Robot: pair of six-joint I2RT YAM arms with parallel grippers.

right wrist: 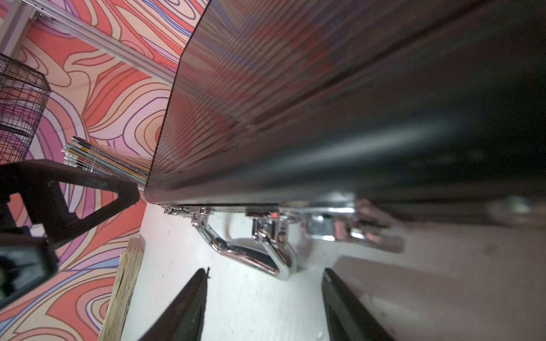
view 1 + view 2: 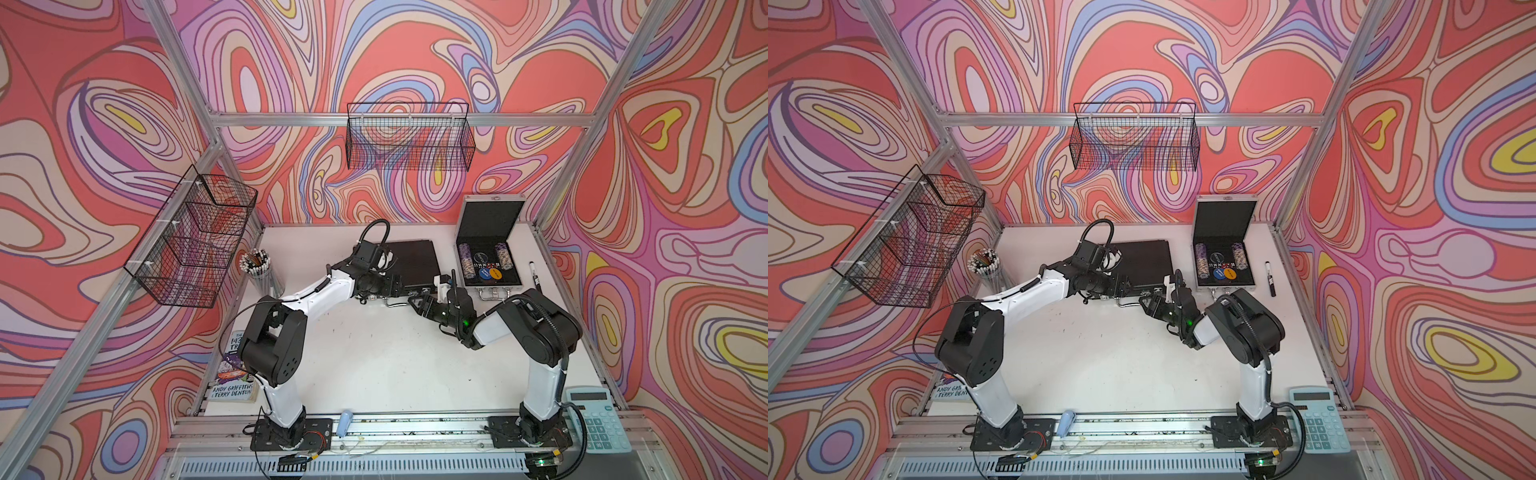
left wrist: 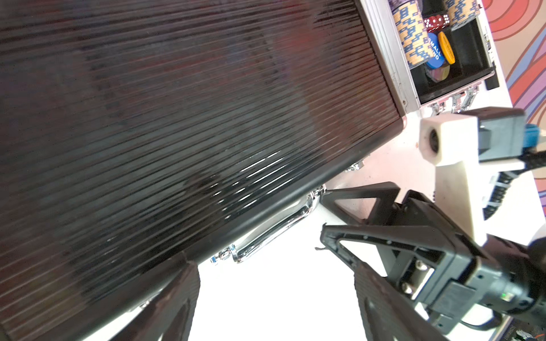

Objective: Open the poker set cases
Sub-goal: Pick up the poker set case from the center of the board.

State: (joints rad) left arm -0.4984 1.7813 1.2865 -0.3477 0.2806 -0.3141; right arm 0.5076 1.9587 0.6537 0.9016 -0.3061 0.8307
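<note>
wire basket [image 2: 195, 237]: hung at the left, above the left edge of the table [image 2: 374, 353].
pencil cup [image 2: 266, 282]: stood at the table's left edge, packed with pencils [image 2: 254, 259].
book [image 2: 232, 384]: laid flat at the front left corner, partly hidden by the left arm [image 2: 316, 291].
left gripper [image 3: 274, 271]: held over the front edge of the black case [image 3: 206, 118]; its jaws are seen spread wide and nothing is pinched; one finger [image 3: 168, 295] is shown against the case's front rim, though contact cannot be told.
black case [image 2: 415, 259] [image 2: 1148, 262]: laid flat at the back middle of the table, ribbed lid facing up, seen in both top views.
handle [image 3: 266, 233]: chrome, hinged on the black case's front edge and tilted down toward the table, near both grippers.
latch [image 1: 339, 227]: chrome, blurred beside the handle in the right wrist view; fastened or not cannot be told.
right gripper [image 1: 266, 270]: pointed at the black case's front edge, just short of the handle; its jaws are parted and nothing is gripped.
silver case [image 2: 488, 220]: placed at the back right, just beside the black case; its lid is stood upright at the table's back edge with black lining shown; chips [image 2: 464, 259], red dice [image 3: 434, 22] and blue and orange discs [image 2: 484, 273] are held in the base.
marker [image 2: 535, 276]: laid on the table just right of the silver case.
calculator [image 2: 598, 419]: set at the front right corner.
</note>
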